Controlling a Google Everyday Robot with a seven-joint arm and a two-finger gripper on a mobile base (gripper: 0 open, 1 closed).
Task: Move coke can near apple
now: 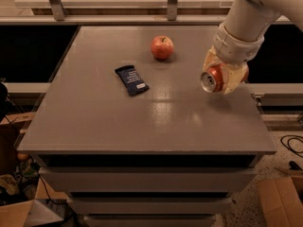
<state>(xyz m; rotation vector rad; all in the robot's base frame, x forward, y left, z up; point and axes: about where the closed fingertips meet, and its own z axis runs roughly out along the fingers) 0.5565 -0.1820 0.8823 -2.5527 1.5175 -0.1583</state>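
Observation:
The red coke can (214,78) lies on its side in my gripper (221,75), its silver top facing the camera. The gripper is shut on the can and holds it a little above the grey table (104,122), over the right side. The round red-orange apple (162,47) stands on the table at the back centre, to the left of the gripper and farther back. The can and the apple are apart.
A flat dark blue snack bar wrapper (131,80) lies on the table left of centre, in front of the apple. The table's right edge is just right of the gripper. Cardboard boxes (279,200) sit on the floor.

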